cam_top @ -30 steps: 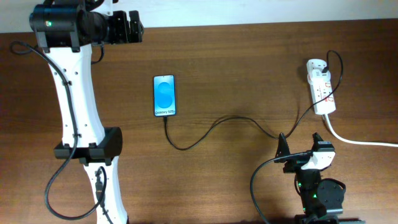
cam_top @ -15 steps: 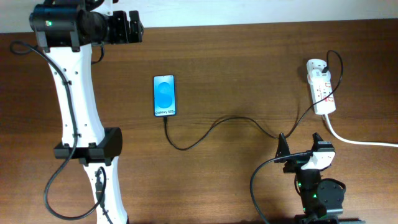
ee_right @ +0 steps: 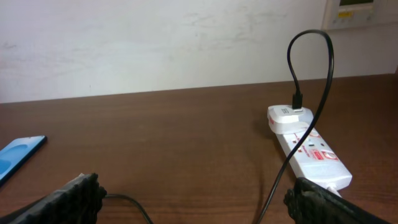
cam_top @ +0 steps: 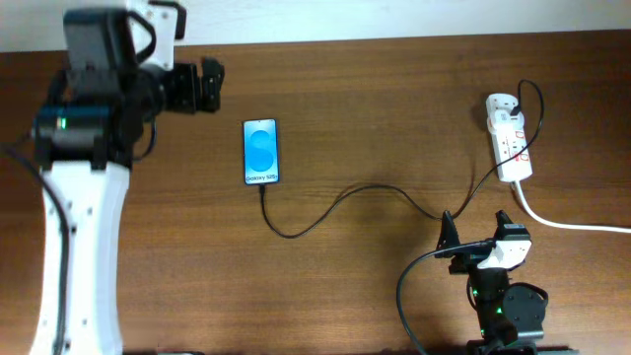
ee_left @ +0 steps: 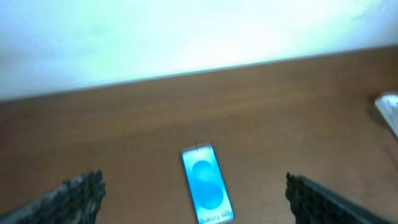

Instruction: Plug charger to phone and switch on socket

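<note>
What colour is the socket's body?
The socket is white with red markings, clearest in the right wrist view.

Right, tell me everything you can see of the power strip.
The power strip is a long white plastic block with red markings on top, lying flat on the right side of the wooden table. A white adapter sits in its far end, with a thin black cable looping up from it. A thick white cord leaves its near end. Nothing else touches it.

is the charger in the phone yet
Looks in: the charger runs straight into the bottom edge of the phone in the overhead view, no gap showing. Whether it is fully seated, cannot tell.
</note>
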